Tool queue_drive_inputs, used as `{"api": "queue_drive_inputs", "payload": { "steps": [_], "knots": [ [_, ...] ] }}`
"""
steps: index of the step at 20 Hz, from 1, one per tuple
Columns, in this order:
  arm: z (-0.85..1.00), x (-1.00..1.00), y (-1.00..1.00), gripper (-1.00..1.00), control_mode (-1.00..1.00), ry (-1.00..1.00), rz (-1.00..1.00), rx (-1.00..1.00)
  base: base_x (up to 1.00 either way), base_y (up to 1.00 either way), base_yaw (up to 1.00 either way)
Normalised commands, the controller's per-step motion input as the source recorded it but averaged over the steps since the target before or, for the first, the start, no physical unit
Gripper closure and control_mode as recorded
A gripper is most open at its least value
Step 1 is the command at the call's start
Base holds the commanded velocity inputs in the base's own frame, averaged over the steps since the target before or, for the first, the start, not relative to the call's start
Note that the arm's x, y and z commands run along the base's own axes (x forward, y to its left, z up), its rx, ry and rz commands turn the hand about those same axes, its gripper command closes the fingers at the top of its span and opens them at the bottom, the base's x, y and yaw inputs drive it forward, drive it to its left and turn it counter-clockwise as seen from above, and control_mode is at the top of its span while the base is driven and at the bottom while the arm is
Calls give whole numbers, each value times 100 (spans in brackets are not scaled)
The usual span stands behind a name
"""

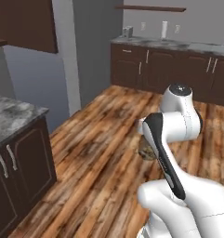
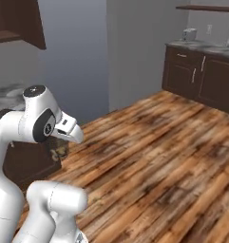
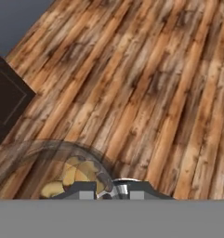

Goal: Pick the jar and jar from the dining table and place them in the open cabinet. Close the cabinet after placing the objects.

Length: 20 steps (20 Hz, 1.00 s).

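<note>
My gripper (image 3: 109, 193) is shut on a small glass jar (image 3: 75, 175) with yellowish bits inside, held above the wooden floor. The same jar (image 1: 145, 151) peeks out under the folded arm in the left base view, and the jar (image 2: 59, 152) hangs below the white hand in the right base view. The dark brown wall cabinet (image 1: 25, 23) hangs at the upper left, and in the right base view the cabinet (image 2: 21, 19) shows a wooden shelf. The dining table and the other jar are out of view.
A marbled grey counter (image 1: 11, 116) with dark doors and silver handles stands at the left, under the wall cabinet. Far counters with dark cupboards (image 1: 174, 69) line the back wall. Wooden floor (image 1: 104, 139) lies between them.
</note>
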Motion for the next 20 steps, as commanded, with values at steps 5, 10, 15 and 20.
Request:
{"api": "queue_drive_inputs", "payload": {
  "steps": [5, 10, 15, 20],
  "knots": [
    [0, 0, 0, 100, 100, 0, 0, 0, 29, 0, 61],
    [0, 0, 0, 100, 100, 0, 0, 0, 34, 3, 54],
    [0, 0, 0, 100, 100, 0, 0, 0, 45, 3, 43],
    [0, 0, 0, 100, 100, 0, 0, 0, 57, 0, 36]
  ]
}}
